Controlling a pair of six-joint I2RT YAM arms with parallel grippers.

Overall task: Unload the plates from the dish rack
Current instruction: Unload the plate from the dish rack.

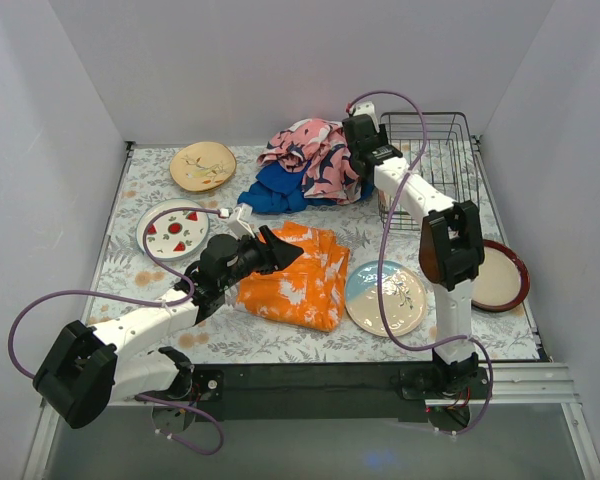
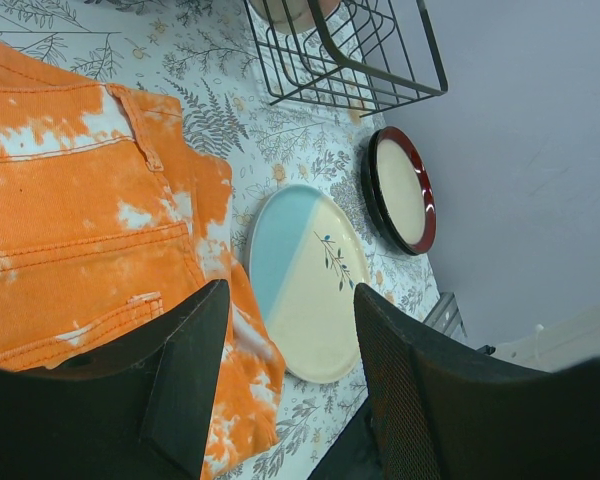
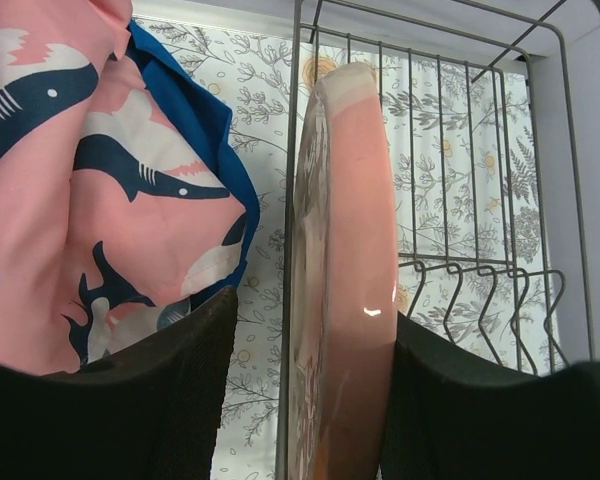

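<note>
1 glossy pink plate [image 3: 348, 260] upright in dish rack [image 1: 445, 150].

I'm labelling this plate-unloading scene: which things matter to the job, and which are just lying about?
Job: dish rack; pink plate standing in it; tan leafy plate; watermelon plate; blue-cream plate; red-rimmed plate.
Lying about: orange cloth; pink shark-print cloth; blue cloth.
</note>
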